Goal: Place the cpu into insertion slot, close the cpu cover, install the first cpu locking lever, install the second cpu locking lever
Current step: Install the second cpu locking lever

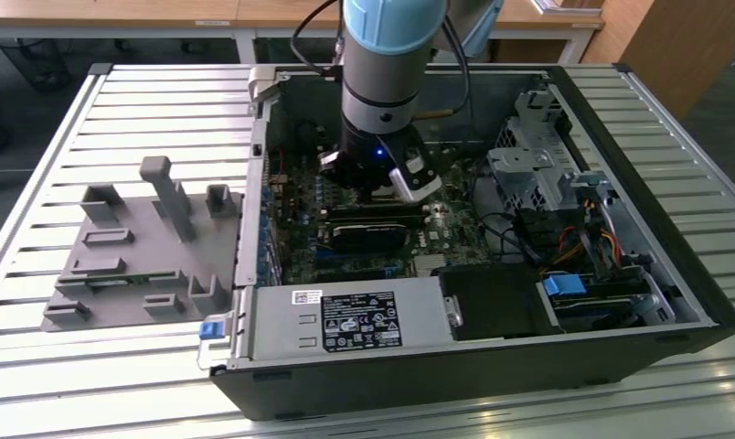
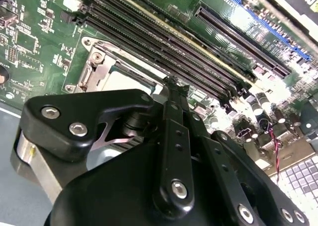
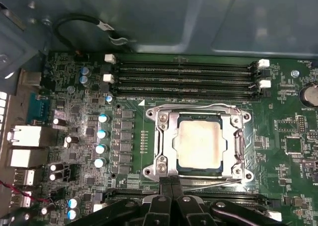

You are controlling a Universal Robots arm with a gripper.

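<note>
In the first wrist view the cpu (image 3: pixel 201 144) lies flat in the insertion slot (image 3: pixel 239 174), its dull silver face showing through the cut-out of the cpu cover (image 3: pixel 166 136). The cover lies down over it. Thin wire levers run along two sides of the socket (image 3: pixel 242 144). My gripper (image 3: pixel 172 180) is shut, its black fingertips pressed together just at the socket's edge, with nothing visibly between them. In the second wrist view the gripper (image 2: pixel 171 83) reaches beside the cpu (image 2: pixel 124 81). In the exterior view the gripper (image 1: pixel 374 190) hangs low over the motherboard.
Long black memory slots (image 3: pixel 184 79) flank the socket, and capacitors (image 3: pixel 102 134) stand beside it. The open computer case holds a power supply (image 1: pixel 356 320), a drive cage (image 1: pixel 532 174) and cables (image 1: pixel 587 242). A grey fixture (image 1: pixel 136 247) sits on the slatted table at the exterior view's left.
</note>
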